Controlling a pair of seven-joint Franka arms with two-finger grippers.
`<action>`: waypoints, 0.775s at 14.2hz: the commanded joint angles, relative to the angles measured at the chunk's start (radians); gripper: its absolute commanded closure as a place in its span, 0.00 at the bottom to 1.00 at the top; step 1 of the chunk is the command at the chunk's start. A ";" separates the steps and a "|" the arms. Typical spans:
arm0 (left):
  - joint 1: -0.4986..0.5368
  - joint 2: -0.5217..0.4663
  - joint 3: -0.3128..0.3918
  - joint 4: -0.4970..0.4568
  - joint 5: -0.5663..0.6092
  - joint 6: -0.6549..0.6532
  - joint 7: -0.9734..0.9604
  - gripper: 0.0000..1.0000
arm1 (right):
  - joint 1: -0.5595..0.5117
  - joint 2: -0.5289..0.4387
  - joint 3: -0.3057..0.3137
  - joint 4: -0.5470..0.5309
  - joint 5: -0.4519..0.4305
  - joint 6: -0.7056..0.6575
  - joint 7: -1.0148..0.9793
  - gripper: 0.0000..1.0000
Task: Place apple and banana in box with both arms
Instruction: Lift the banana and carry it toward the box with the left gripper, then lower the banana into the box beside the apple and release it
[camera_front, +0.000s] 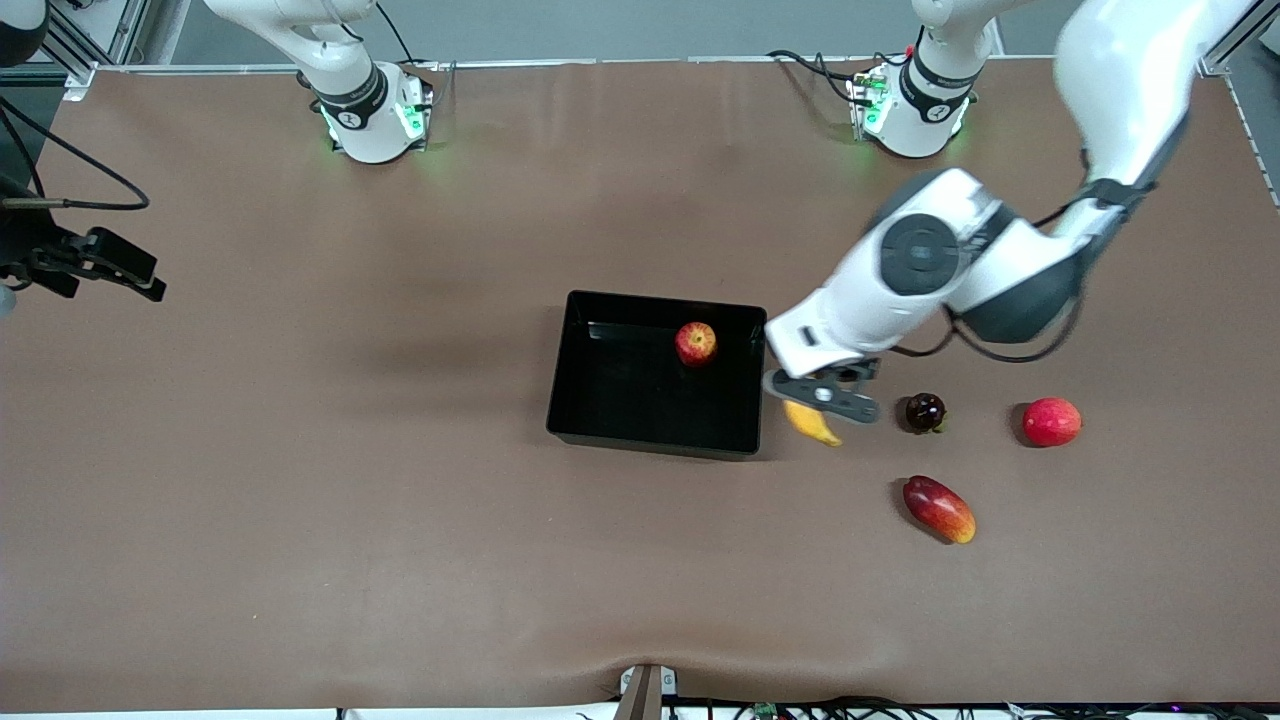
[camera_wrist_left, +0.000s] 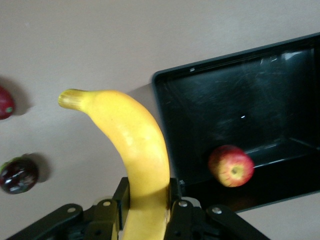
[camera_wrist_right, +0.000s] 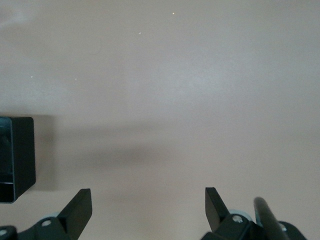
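Observation:
The apple (camera_front: 695, 343) lies inside the black box (camera_front: 600, 300), near the wall toward the left arm's end; it also shows in the left wrist view (camera_wrist_left: 231, 166) with the box (camera_wrist_left: 225, 57). My left gripper (camera_front: 825, 395) (camera_wrist_left: 146, 200) is shut on the yellow banana (camera_front: 812, 422) (camera_wrist_left: 135, 145), holding it over the table just outside the box's wall at the left arm's end. My right gripper (camera_front: 130, 270) (camera_wrist_right: 147, 205) is open and empty, over bare table toward the right arm's end, well away from the box (camera_wrist_right: 17, 155).
A dark round fruit (camera_front: 925, 412) (camera_wrist_left: 18, 175), a plain pinkish-red fruit (camera_front: 1052, 421) (camera_wrist_left: 5, 102) and a red-and-yellow mango (camera_front: 939, 508) lie on the brown table toward the left arm's end, beside and nearer the front camera than the banana.

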 joint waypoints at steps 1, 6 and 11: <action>-0.192 0.028 0.124 0.117 -0.023 -0.017 -0.041 1.00 | -0.009 0.000 0.011 0.008 -0.054 -0.001 -0.009 0.00; -0.458 0.079 0.299 0.198 -0.023 0.113 -0.191 1.00 | -0.010 0.002 0.011 0.022 -0.051 -0.007 -0.004 0.00; -0.631 0.135 0.417 0.266 -0.023 0.182 -0.260 1.00 | -0.015 0.002 0.011 0.018 -0.045 -0.010 -0.004 0.00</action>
